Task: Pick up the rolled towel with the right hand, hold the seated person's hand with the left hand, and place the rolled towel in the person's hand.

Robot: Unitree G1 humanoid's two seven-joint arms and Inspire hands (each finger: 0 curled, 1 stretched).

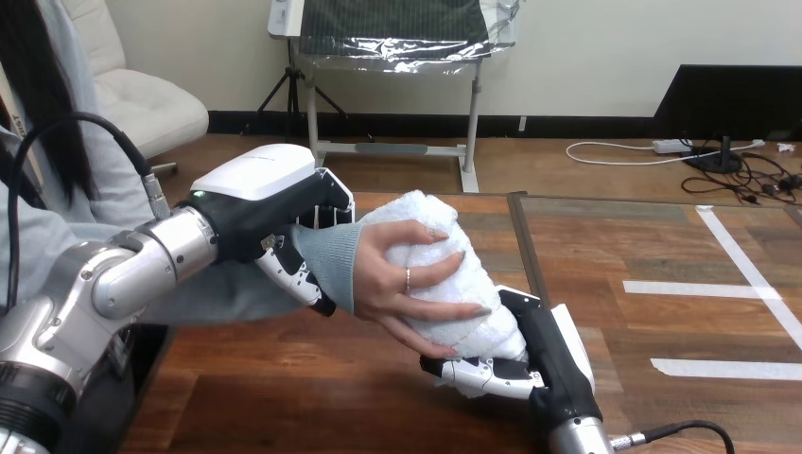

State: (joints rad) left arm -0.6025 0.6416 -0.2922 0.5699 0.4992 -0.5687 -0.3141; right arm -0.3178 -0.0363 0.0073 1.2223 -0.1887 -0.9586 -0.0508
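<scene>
A white rolled towel [417,214] lies slanted above the middle of the wooden table [284,383]. The person's hand [390,276] comes in from the left and wraps its fingers over the towel's middle. My left hand [257,200] is at the person's wrist, over the grey sleeve cuff, with fingers curled over the top and the thumb [295,280] underneath. My right hand [547,342] is at the towel's lower right end, its fingers [480,375] curled beneath the roll, so both the person's hand and mine are on the towel.
The person sits at the left side of the table. White tape strips [702,288] mark the right half of the tabletop, past a seam [527,248]. Bare wood lies in front of the hands.
</scene>
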